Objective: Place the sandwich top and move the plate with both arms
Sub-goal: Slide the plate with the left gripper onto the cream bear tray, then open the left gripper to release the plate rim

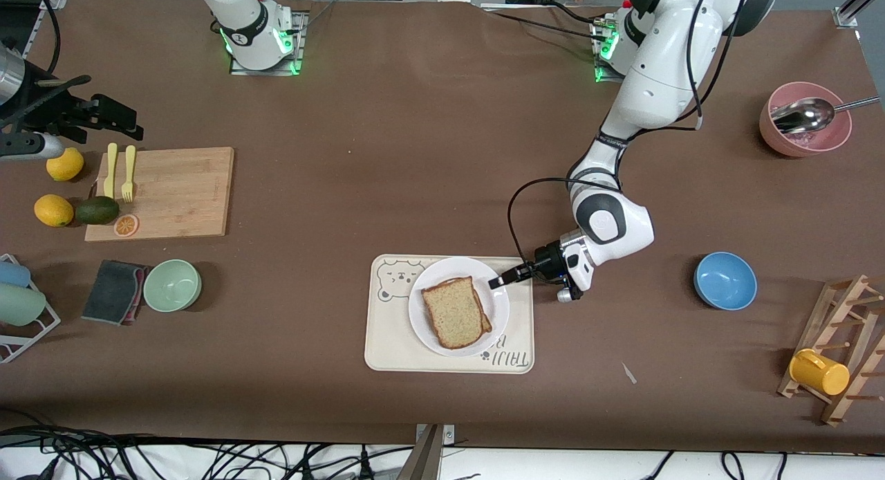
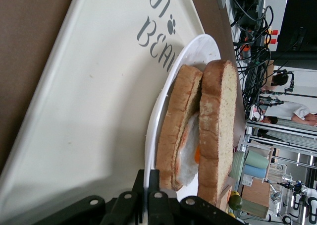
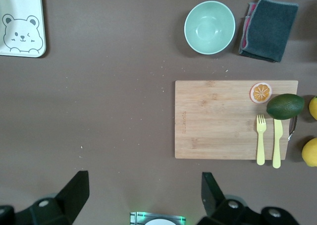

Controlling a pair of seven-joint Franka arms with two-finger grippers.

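sandwich top (image 1: 453,311) lies on the egg slice, lower centre of frame, stacking looks done | left gripper (image 1: 499,282) pinched tight on plate (image 1: 426,320) rim to shift it on tray (image 1: 387,348) | right gripper (image 3: 143,197) fully spread, empty, waits high over the table

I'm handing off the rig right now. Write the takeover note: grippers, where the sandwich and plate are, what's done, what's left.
Left gripper: shut on the rim of the plate, at the edge toward the left arm's end.
Right gripper: open, holding nothing, high over the bare table near the cutting board; that arm waits.
Sandwich top: already on the egg slice, on the plate, which sits on the bear tray.
Done: top placed.
Left: finish placing the plate on the tray with the left gripper, then let go.
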